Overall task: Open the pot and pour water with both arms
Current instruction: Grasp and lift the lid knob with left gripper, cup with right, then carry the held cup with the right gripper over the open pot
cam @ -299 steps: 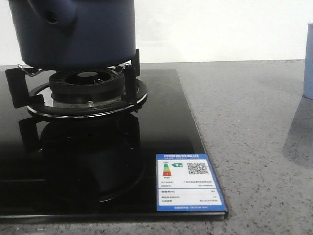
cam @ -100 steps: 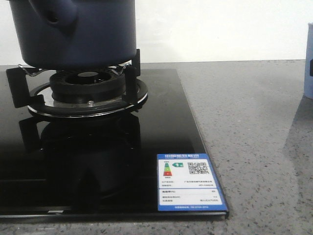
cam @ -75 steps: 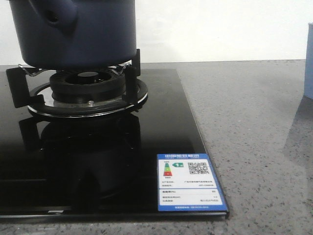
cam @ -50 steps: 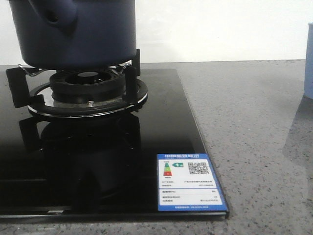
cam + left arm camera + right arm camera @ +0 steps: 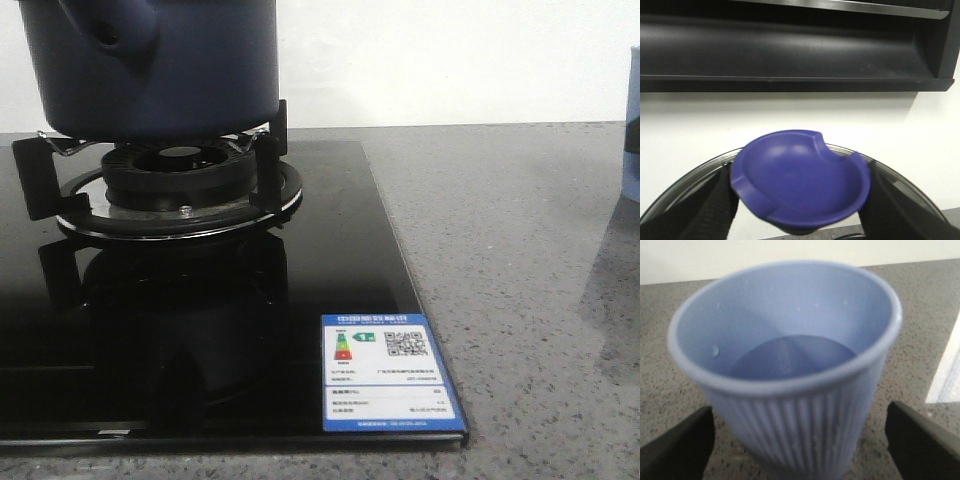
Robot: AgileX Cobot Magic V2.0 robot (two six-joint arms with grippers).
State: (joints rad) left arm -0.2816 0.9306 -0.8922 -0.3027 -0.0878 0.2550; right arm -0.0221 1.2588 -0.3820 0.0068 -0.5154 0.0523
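Pot (image 5: 150, 65): dark navy, seated on the burner grate (image 5: 170, 180) of the black glass hob (image 5: 340, 250), front-view left; rim cut off by the frame edge, so whether it is open can't be read there.
Pot handle (image 5: 110, 30): stubby tube with a hole, faces the camera; likely the best hold point, though short and round, so it may twist.
Handling (judgement): rigid, probably heavy if filled; smooth matte wall gives little for pads, so go for handle or rim.
Lid (image 5: 802, 180): dark disc with a metal rim and a blue, notched knob, top side toward the wrist camera, up off the bench against wall and dark shelf.
Left tool (image 5: 800, 215): fingers either side of the lid's knob, apparently gripping it; contact point hidden.
Cup (image 5: 785, 365): pale blue, ribbed, upright on the grey bench (image 5: 500, 250), well right of the hob.
Water (image 5: 715, 351): droplets on the cup's inner wall; standing water visible inside.
Right tool (image 5: 800, 445): fingers spread wide, flanking the cup, not touching.
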